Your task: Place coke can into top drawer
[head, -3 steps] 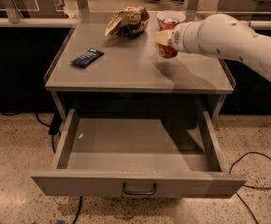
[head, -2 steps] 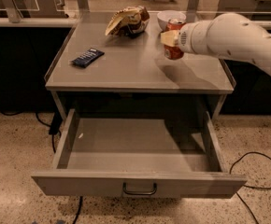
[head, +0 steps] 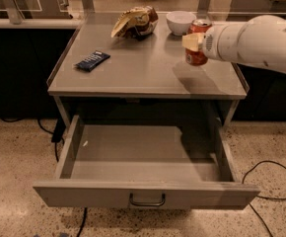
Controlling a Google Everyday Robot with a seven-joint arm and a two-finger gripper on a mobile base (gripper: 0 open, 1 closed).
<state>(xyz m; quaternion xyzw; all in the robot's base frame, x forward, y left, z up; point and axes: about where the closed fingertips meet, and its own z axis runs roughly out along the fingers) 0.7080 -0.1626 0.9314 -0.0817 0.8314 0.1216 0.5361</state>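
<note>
We see the hand (head: 194, 41) at the right rear of the grey metal worktop (head: 143, 73), reaching in from the right on a thick white arm (head: 256, 43). It is clamped on the small red cylindrical coke can (head: 197, 58) with a silver top, 1 cream-coloured finger (head: 191, 41) pressed across the can's left side. The coke can stands upright and appears to hang just above the worktop, with its shadow on the surface below it.

Just behind and left of the can sits a round white bowl (head: 180, 21). Further left along the back edge lies a crumpled brown and yellow snack bag (head: 134, 22). A flat dark blue wrapped bar (head: 91, 60) lies near the worktop's left edge, well apart from the rest.

Below the worktop, the wide shallow grey metal top drawer (head: 143, 194) is pulled fully out towards us, with a small dark loop handle (head: 147, 201) at the centre of its front panel. We see black cables (head: 276, 181) on the speckled floor (head: 15, 157) to the right of it.
</note>
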